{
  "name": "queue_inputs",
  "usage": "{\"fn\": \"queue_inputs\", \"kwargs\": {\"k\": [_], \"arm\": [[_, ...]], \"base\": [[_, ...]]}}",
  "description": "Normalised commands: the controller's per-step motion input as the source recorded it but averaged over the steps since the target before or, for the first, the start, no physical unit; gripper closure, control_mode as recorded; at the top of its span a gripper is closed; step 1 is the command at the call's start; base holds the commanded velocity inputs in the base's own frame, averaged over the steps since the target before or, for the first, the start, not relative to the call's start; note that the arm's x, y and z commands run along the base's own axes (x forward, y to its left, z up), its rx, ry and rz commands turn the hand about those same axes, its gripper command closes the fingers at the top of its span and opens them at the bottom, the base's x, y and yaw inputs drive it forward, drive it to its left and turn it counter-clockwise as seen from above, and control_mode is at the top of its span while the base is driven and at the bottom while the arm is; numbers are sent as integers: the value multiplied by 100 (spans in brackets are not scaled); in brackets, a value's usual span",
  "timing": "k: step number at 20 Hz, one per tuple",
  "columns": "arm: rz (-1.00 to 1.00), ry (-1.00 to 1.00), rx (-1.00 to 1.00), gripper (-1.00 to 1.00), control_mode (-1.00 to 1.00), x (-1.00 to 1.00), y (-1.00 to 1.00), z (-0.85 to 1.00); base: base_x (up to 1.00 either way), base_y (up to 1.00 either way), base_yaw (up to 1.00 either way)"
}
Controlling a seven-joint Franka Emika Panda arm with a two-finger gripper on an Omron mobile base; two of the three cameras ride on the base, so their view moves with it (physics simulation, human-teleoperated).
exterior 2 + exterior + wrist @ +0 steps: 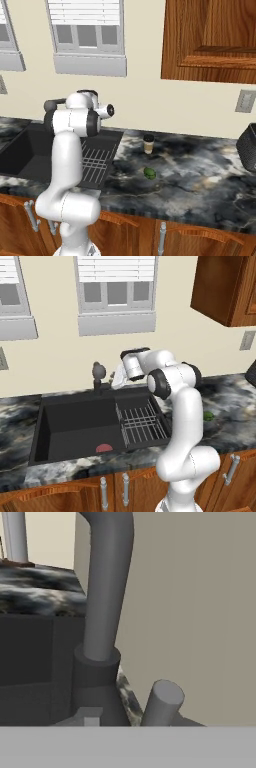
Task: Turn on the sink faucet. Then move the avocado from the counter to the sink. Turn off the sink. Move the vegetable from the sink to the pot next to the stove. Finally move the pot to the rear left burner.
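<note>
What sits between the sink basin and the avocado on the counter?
The dish rack fills the sink's right side, then bare marble counter runs to the avocado, as the right base view shows.

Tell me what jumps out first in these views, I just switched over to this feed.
The white arm dominates, bent over the counter with its gripper up against the faucet at the back rim of the dark sink. In the hand view the faucet's grey spout rises very close, with its handle at lower right. The avocado lies on the marbled counter, right of the sink, near a small cup.
</note>
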Motion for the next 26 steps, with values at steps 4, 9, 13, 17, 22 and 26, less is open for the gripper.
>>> {"fn": "queue_inputs", "kwargs": {"k": [4, 9, 13, 17, 22, 26], "arm": [[0, -1, 0, 100, -100, 0, 3, 0], [-18, 0, 0, 100, -100, 0, -3, -1], [-25, 0, 0, 100, -100, 0, -24, -17], [-22, 0, 1, 100, -100, 0, -43, -28], [-16, 0, 2, 100, -100, 1, -60, -37], [-14, 0, 3, 100, -100, 2, -68, -43]], "base": [[0, 0, 0], [0, 0, 0], [0, 0, 0], [0, 0, 0], [0, 0, 0], [0, 0, 0]]}}
